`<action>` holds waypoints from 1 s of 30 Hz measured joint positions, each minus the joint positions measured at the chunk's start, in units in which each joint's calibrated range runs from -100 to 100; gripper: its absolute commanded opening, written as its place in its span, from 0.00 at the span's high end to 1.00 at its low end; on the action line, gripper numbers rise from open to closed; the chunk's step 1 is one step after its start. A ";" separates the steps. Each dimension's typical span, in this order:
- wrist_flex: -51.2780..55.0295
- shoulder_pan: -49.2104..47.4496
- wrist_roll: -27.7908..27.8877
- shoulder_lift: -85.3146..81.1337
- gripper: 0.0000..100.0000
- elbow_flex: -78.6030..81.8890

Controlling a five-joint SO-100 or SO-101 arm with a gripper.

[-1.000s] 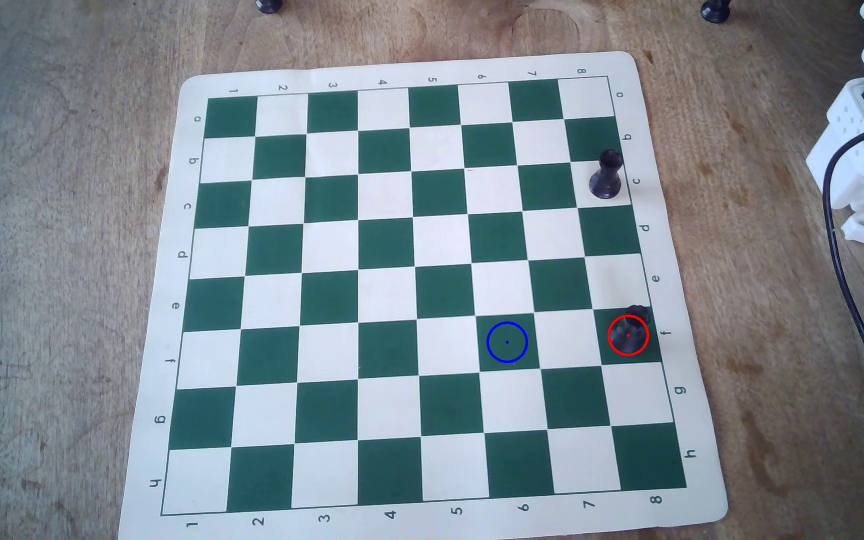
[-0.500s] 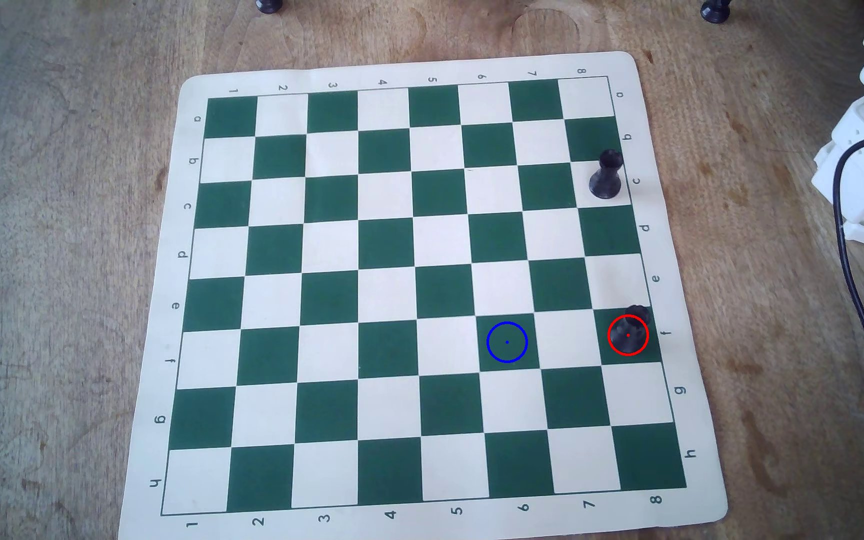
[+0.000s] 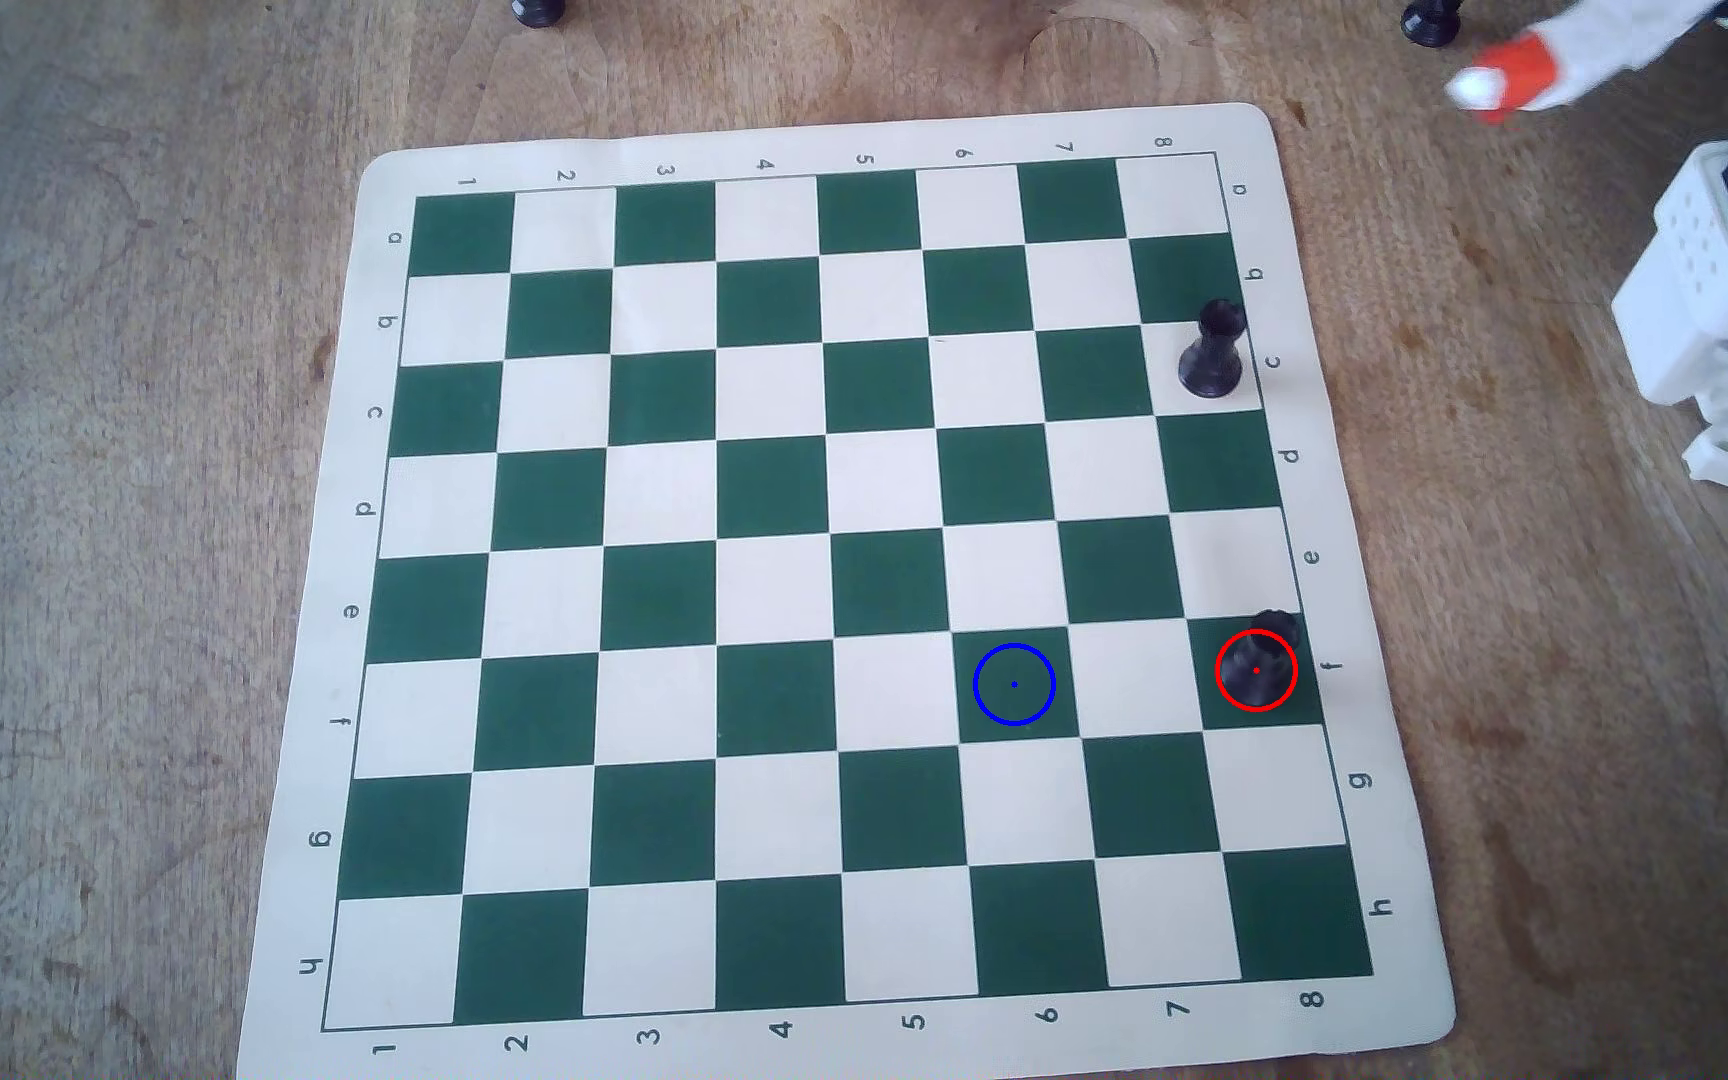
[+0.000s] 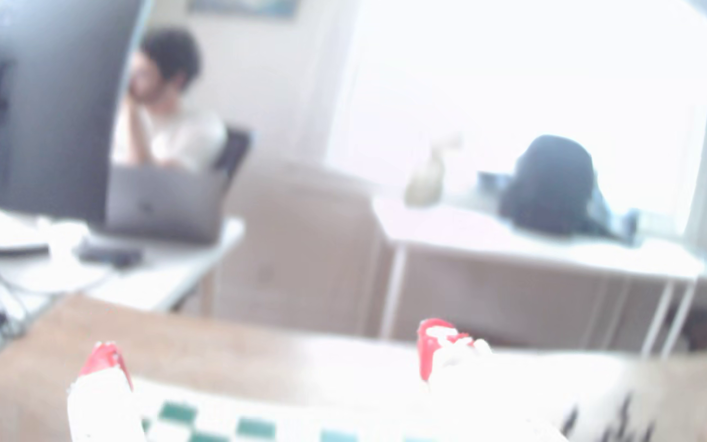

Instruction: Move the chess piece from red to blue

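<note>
Gripper (image 4: 266, 357) spread wide, empty, off-board. Descend squarely over the chess piece (image 3: 1260, 654) in red (image 3: 1217, 670); avoid the taller piece (image 3: 1212, 351).

A green-and-cream chessboard mat (image 3: 631, 582) lies on a worn wooden table (image 3: 112, 519). A taller black piece (image 3: 1211, 351) stands near the mat's right edge. Two more black pieces (image 3: 538, 10) (image 3: 1431, 21) sit at the table's top edge

table (image 3: 112, 519): worn, stained wood, matt
board (image 3: 1359, 831): thin flexible mat, smooth
chess piece (image 3: 1263, 649): black, slight sheen
arm (image 3: 1712, 312): white plastic
</note>
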 measured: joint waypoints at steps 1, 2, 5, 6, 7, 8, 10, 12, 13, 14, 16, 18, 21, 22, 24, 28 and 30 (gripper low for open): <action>4.30 -0.59 -1.03 1.17 0.61 -1.54; 8.84 -1.55 -2.10 1.76 0.61 -2.98; 21.59 -4.35 -4.69 3.35 0.62 -5.96; 24.46 -5.31 -5.23 3.27 0.63 -6.60; 29.64 -6.71 -6.11 2.76 0.63 -7.86; 31.63 -6.86 -6.50 2.85 0.63 -8.31; 35.78 -8.55 -7.86 2.60 0.63 -10.30; 43.03 -13.20 -9.08 3.10 0.65 -14.55; 44.62 -13.64 -9.43 3.44 0.65 -15.54; 46.06 -14.16 -9.72 4.19 0.66 -16.72; 51.47 -17.18 -10.16 6.12 0.66 -20.24; 53.71 -17.48 -10.16 6.54 0.66 -20.88; 53.31 -18.95 -10.16 5.36 0.66 -16.36; 52.27 -18.51 -10.16 4.27 0.66 -14.37; 48.37 -18.44 -10.16 1.59 0.67 -8.04; 42.71 -19.10 -10.40 1.01 0.69 3.80; 40.72 -19.99 -10.70 1.09 0.68 7.41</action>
